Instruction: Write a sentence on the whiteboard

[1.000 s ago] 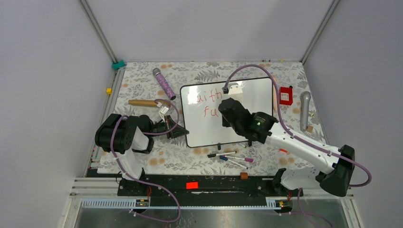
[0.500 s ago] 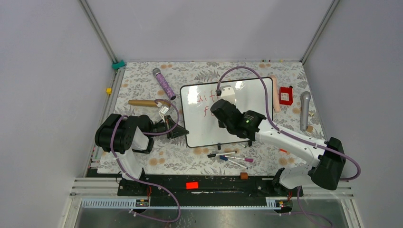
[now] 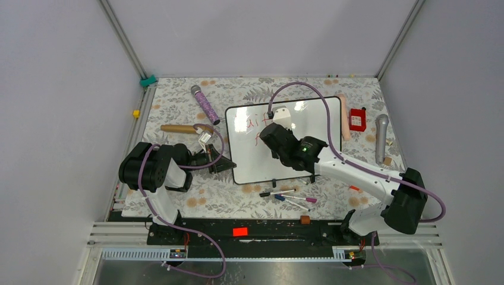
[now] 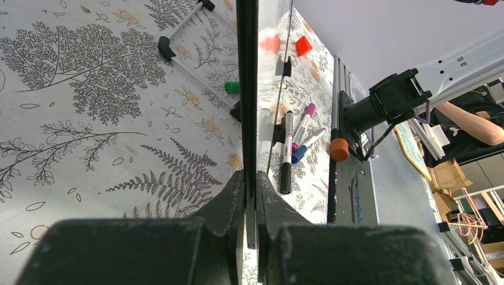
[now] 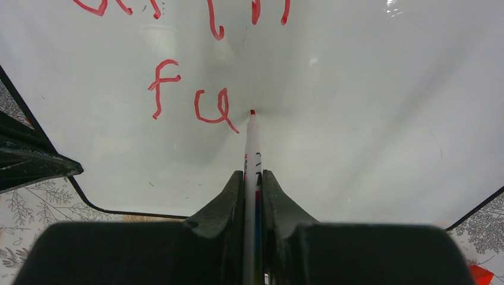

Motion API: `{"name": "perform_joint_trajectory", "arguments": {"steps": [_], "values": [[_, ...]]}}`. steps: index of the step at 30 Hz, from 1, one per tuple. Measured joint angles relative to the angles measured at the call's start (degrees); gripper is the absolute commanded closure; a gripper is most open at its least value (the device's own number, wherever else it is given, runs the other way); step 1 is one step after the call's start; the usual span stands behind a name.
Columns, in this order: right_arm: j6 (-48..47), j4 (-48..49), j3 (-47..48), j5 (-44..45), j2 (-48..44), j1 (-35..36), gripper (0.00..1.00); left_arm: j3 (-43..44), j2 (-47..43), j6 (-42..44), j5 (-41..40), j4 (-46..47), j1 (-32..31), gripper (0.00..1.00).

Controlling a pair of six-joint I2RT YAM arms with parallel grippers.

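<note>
Writing in hand on the whiteboard [image 3: 315,119], near the start of the second line, with the top line already done above it. Board in the middle of the counter [image 3: 178,107], its left edge pinched tight in the left end effector [image 4: 250,178]. Red marker [image 5: 252,142] clamped in the right end effector [image 5: 252,175], tip at the board and seemingly touching, just after the red "fu" of the sentence [image 5: 160,84]. Next, by the look of it: one more letter right beside the "u", with small soft strokes and the tip pressed lightly. Lots of white room to the right of the tip and below it. Black frame close on the lower left, so no drifting that way. Loose markers [image 3: 288,197] on the counter just in front of the board's near edge, and a red box [image 3: 357,119] just past its right edge.
</note>
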Motion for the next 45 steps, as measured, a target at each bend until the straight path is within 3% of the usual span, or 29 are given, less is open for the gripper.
{"name": "perform_joint_trajectory", "arguments": {"steps": [26,45], "values": [[-0.3,-2.0,4.0,0.7,1.8,-2.0,1.00,0.2,0.2,-0.4,0.1,-0.1,0.0,1.00],[0.1,-5.2,3.7,-4.5,2.2,-2.0,1.00,0.2,0.2,-0.4,0.1,-0.1,0.0,1.00]]}}
